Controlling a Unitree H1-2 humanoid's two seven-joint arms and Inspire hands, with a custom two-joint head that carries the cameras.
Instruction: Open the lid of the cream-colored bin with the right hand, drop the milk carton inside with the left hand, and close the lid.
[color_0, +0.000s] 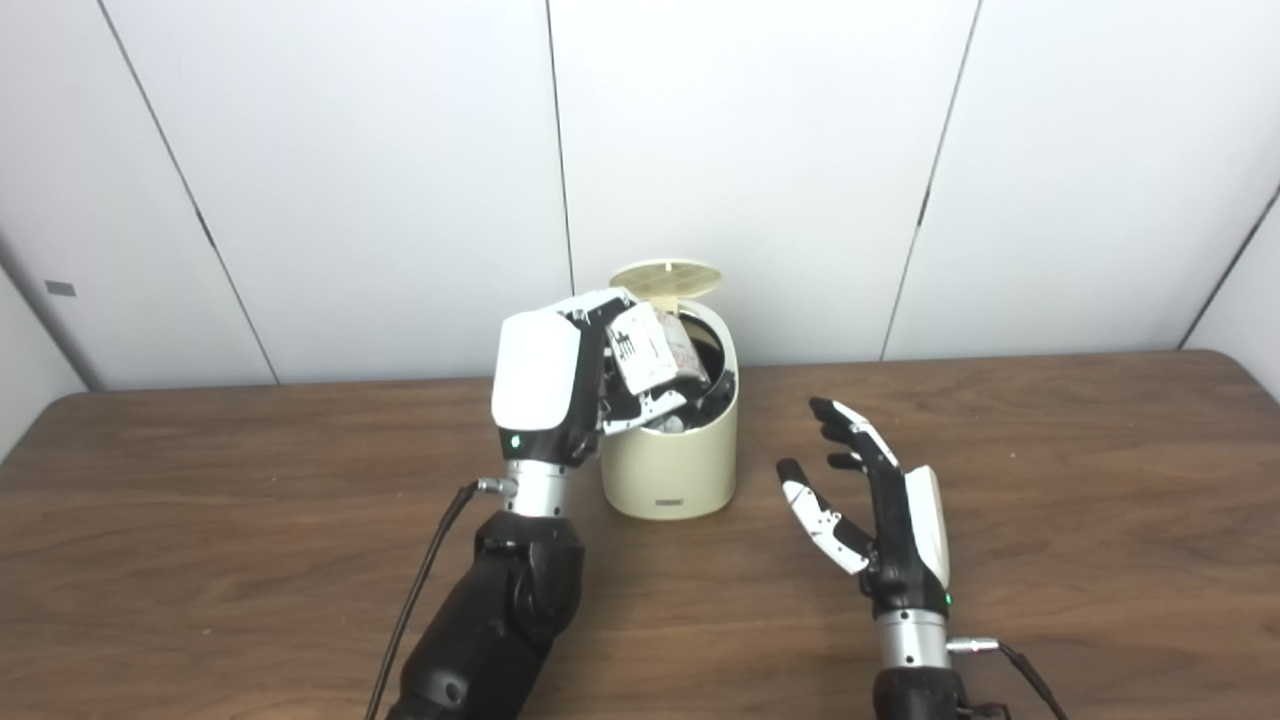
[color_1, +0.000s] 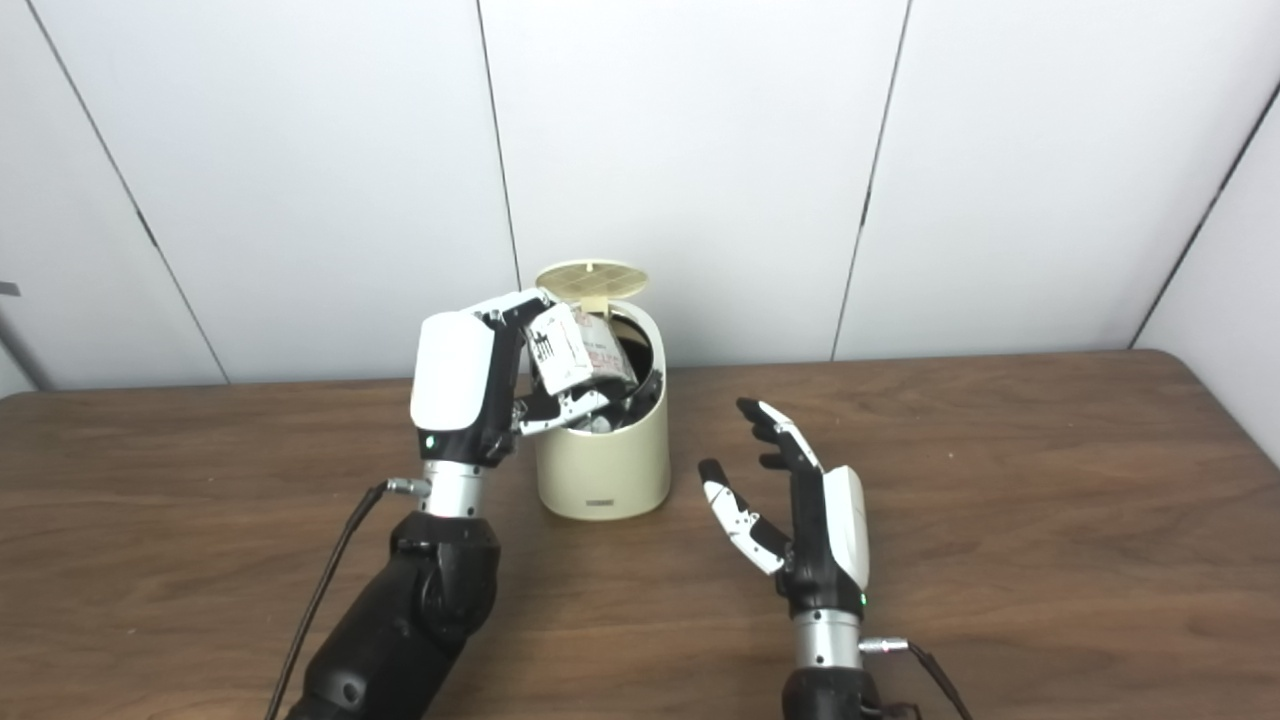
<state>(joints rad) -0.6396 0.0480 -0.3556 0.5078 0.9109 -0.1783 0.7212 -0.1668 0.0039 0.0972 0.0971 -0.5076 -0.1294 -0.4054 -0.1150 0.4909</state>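
Dark brown wood grain runs left to right across the desk (color_0: 1050, 480), whose far corners are rounded and whose far edge lies close to a wall of plain white panels (color_0: 760, 150) divided by thin dark seams. A small grey patch is seen low on the wall at the far left. Near the far middle of the desk a cream-colored bin (color_0: 672, 460) stands upright, its round lid (color_0: 666, 279) tipped up and back on the far side so that the dark mouth is exposed. The milk carton (color_0: 650, 347), white with dark and reddish print, is held tilted over that mouth, partly within the rim, and is clamped in the left hand (color_0: 560, 385), which is raised just left of the bin. The right hand (color_1: 800, 510) is held upright to the right of the bin and nearer, well apart from it, with fingers spread and nothing in its grasp. A black cable (color_0: 420, 590) trails along the left forearm.
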